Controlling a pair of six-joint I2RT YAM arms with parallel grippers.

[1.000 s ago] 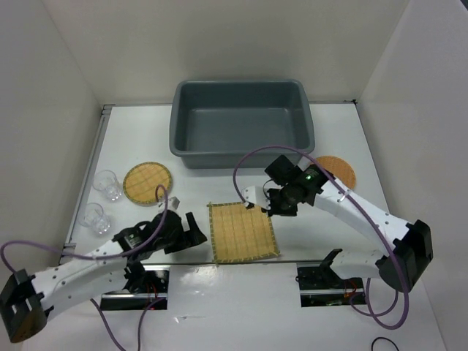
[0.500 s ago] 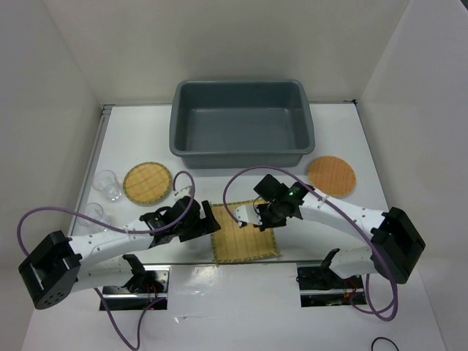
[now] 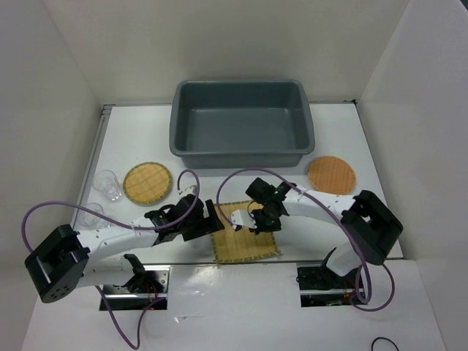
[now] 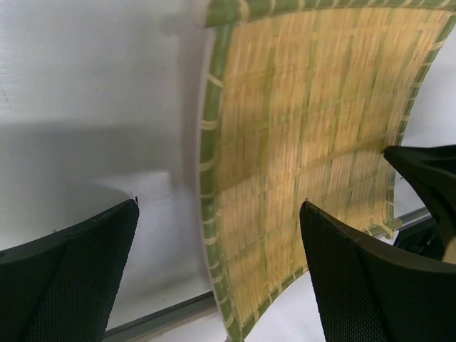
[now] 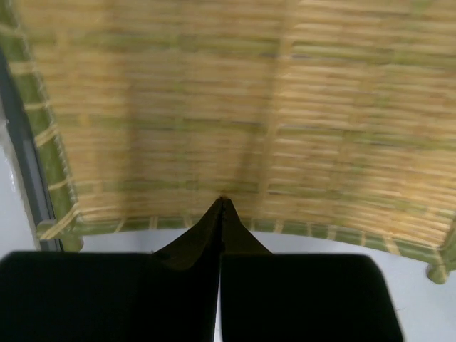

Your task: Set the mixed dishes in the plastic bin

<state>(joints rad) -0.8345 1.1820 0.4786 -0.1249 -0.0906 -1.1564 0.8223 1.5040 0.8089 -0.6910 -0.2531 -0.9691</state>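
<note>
The square yellow mat (image 3: 247, 235) lies flat near the table's front edge. My left gripper (image 3: 214, 222) is open and low, its jaws straddling the mat's green-bound left edge (image 4: 211, 178). My right gripper (image 3: 246, 219) is shut and empty, and its tip rests over the mat (image 5: 235, 107) near one border. One woven plate (image 3: 148, 182) lies at the left and the other (image 3: 331, 175) at the right. Two clear cups (image 3: 107, 184) (image 3: 91, 214) stand at the far left. The grey bin (image 3: 184, 124) stands empty at the back.
A metal strip (image 3: 183, 261) runs along the table's front edge just below the mat. White walls close in both sides. Purple cables loop over both arms.
My left gripper has moved right up to the mat's left edge. My right gripper has moved left and down from the mat's far right corner onto the mat.
</note>
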